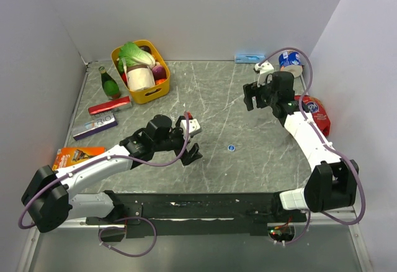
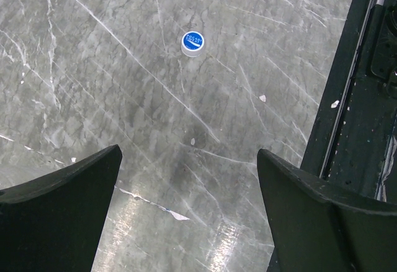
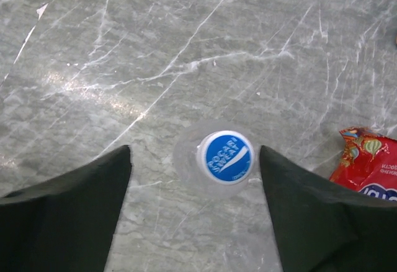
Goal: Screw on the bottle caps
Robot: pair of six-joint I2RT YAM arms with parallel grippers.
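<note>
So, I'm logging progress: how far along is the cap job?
Looks done: a blue cap sits on the clear bottle inside the open right gripper. In hand: nothing; the open left gripper hovers near a loose cap on the table. Left: that cap's bottle, not in view.

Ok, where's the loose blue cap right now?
In the top view the loose blue cap lies on the marble table near its middle, just right of the left gripper, whose open fingers point toward it.
</note>
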